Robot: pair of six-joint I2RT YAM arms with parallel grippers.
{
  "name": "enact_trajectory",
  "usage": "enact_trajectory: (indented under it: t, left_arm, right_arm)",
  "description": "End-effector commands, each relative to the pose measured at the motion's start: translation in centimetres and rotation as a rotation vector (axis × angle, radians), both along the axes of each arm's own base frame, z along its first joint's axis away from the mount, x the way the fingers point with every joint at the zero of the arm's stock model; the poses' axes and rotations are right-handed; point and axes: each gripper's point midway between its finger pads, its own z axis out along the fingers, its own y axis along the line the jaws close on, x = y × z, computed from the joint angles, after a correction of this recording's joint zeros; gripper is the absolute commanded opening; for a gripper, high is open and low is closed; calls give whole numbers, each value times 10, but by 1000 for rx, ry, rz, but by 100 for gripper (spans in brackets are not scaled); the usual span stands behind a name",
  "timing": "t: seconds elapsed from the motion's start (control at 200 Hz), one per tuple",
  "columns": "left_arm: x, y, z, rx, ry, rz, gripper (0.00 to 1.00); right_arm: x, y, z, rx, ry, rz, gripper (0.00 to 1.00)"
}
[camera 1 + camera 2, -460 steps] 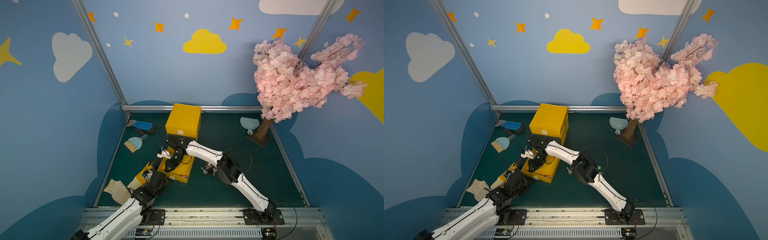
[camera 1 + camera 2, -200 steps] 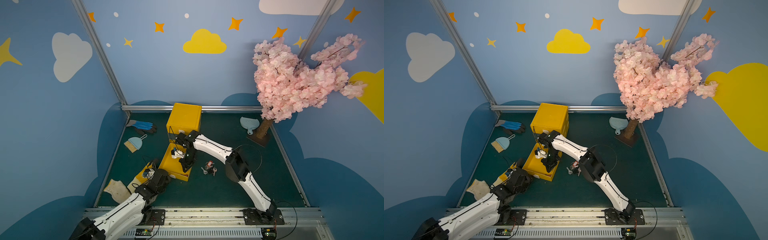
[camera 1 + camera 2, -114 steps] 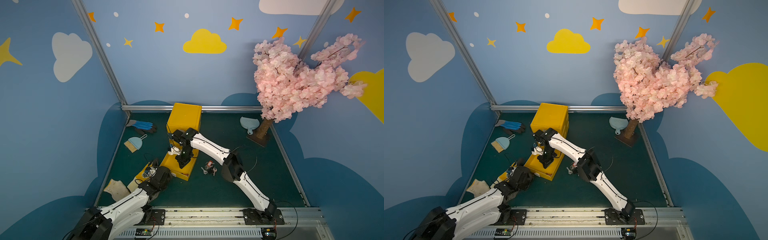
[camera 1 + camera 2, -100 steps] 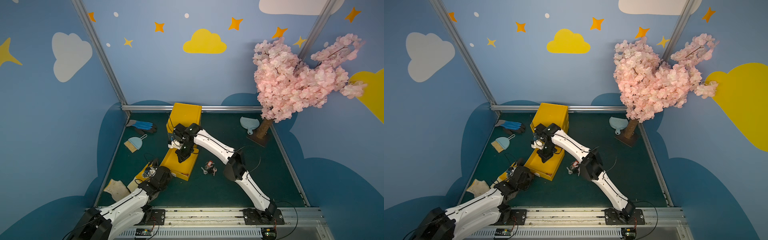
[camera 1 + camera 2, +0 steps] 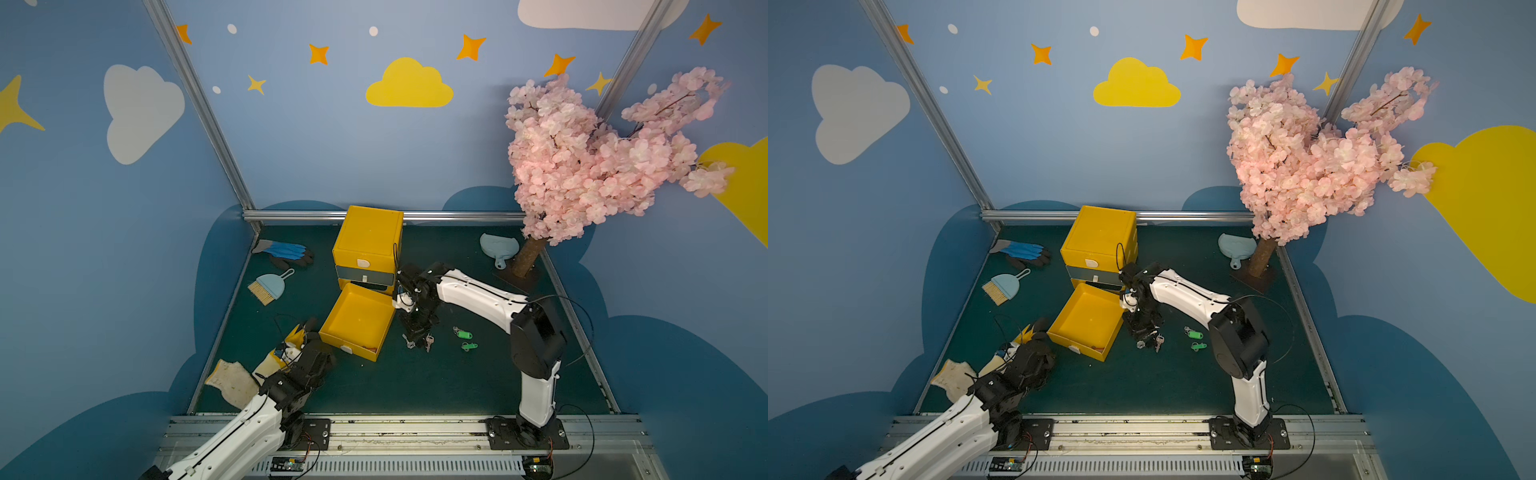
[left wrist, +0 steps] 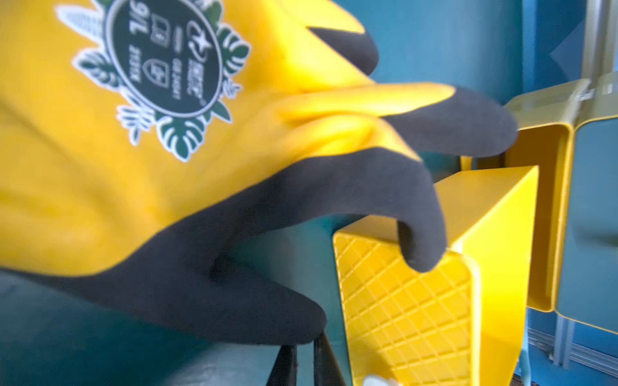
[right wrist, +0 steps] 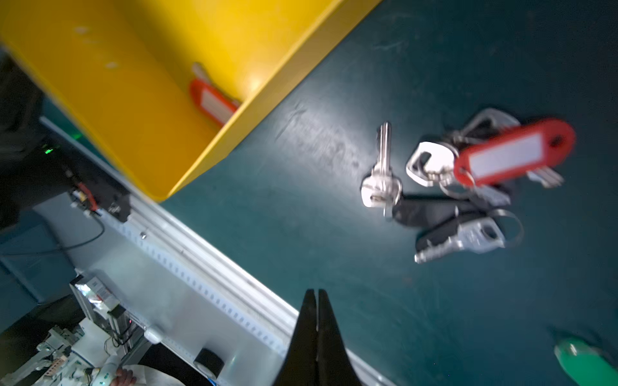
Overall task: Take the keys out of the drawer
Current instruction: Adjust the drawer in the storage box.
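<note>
The yellow drawer (image 5: 357, 316) lies pulled out on the green mat. A red-orange key tag (image 7: 212, 102) rests in its front corner. A bunch of keys (image 5: 419, 341) with a red tag (image 7: 511, 152) lies on the mat to the right of the drawer. Two green tags (image 5: 462, 333) lie further right. My right gripper (image 7: 316, 292) hangs over the mat beside those keys, shut and holding nothing. My left gripper (image 6: 302, 357) sits at the drawer's front left corner, its jaws all but shut. A yellow and black glove (image 6: 133, 167) touches its tips; I cannot tell whether it is pinched.
The yellow drawer cabinet (image 5: 368, 245) stands behind the drawer. A blue glove (image 5: 286, 251) and a hand brush (image 5: 268, 286) lie back left. A dustpan (image 5: 498, 247) and the cherry tree's trunk (image 5: 528, 262) are back right. A cloth (image 5: 230, 380) lies front left.
My right arm has swung from above the drawer to the mat on its right, over the keys, and has closed. My left arm has barely moved.
</note>
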Motion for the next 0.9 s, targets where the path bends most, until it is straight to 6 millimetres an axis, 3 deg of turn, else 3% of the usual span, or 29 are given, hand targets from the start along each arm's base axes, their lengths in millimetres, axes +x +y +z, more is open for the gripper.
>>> enact_trajectory:
  t: [0.0, 0.13, 0.285, 0.546, 0.646, 0.731, 0.891]
  left_arm:
    - [-3, -1, -7, 12, 42, -13, 14]
    - [1, -9, -3, -1, 42, -42, 15]
    - [5, -18, -4, -22, 38, -73, 15]
    - [18, -27, -6, -38, 23, -81, 16]
    - [20, -29, -4, -36, 29, -82, 15]
    - [23, -29, 0, -40, 20, -71, 15]
    - [22, -24, 1, -30, 9, -50, 15]
  right_arm:
    - [44, 44, -2, 157, -117, -65, 0]
    - [66, 62, -13, 205, -135, -110, 0]
    - [86, 62, -18, 231, -161, -173, 0]
    - [115, 71, -6, 376, -184, -318, 0]
    - [112, 75, 16, 428, -182, -345, 0]
    - [96, 72, 42, 441, -189, -316, 0]
    - [73, 30, 87, 363, -241, -291, 0]
